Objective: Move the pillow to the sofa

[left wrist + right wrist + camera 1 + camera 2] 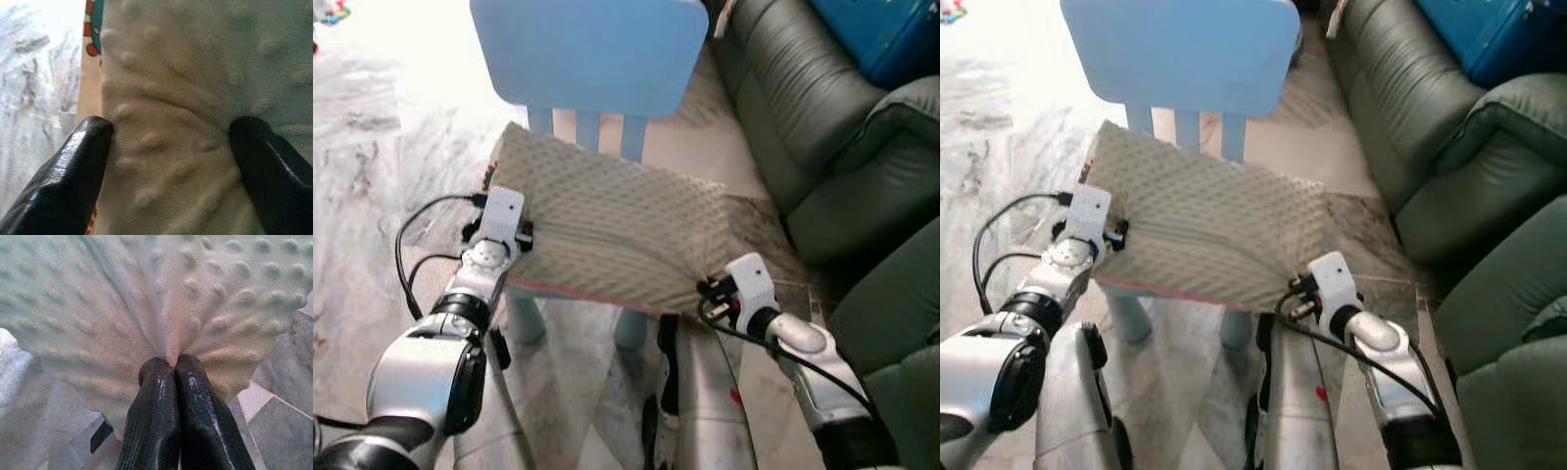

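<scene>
The right gripper (168, 369) has its fingers pinched tight on a fold at the corner of the cream, bumpy pillow (607, 225); the left gripper (168, 147) clamps the opposite edge, a thick roll of fabric between its fingers (73, 171); the pillow lies on the seat of a small blue chair (592, 49), with the dark green sofa (822, 147) just beside it on the marble floor (372, 196).

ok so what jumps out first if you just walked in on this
A cream bumpy pillow lying on a small blue chair, with the left gripper on its left edge and the right gripper at its near right corner. The right gripper is pinched shut on a corner, fabric bunching into it; the left gripper straddles a fold at the other end. A dark green sofa waits to the robot's right.
</scene>
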You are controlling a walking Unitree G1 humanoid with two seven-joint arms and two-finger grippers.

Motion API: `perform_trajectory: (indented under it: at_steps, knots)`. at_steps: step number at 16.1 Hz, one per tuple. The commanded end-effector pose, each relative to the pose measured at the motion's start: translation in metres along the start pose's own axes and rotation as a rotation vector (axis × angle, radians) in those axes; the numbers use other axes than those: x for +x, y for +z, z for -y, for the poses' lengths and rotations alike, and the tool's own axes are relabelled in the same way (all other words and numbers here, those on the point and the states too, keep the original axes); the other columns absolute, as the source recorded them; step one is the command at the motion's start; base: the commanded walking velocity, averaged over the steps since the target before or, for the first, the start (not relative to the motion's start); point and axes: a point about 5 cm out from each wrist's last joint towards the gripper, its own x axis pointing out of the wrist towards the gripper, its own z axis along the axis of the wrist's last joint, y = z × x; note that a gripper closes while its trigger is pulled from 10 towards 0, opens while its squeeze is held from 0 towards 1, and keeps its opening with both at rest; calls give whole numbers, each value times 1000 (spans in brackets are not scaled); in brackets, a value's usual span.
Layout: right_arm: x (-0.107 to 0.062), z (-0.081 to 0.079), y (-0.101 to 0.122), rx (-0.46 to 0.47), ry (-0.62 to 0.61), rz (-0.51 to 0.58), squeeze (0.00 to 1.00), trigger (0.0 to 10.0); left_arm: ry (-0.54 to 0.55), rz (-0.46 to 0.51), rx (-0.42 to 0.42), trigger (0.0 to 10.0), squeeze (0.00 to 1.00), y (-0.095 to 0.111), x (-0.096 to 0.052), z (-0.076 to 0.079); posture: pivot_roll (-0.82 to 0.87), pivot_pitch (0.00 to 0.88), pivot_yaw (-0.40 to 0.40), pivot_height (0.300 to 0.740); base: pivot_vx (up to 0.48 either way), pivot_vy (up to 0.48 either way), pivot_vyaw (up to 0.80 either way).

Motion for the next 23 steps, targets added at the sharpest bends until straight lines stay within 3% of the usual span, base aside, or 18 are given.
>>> perform_trajectory:
  at_steps: [1, 8, 23]
  knots:
    - [-8, 14, -7, 8, -65, -38, 0, 0, -34, -122, -50, 0, 0, -28, -4, 8, -158, 198, -133, 450, 0, 0, 0]
    - [-4, 10, 3, 23, -71, -40, 0, 0, -42, -141, -147, 0, 0, -32, -5, 6, -153, 191, -141, 450, 0, 0, 0]
    - [4, 12, 6, 33, -85, -35, 0, 0, -23, -107, -136, 0, 0, -22, -3, 2, -143, 166, -132, 450, 0, 0, 0]
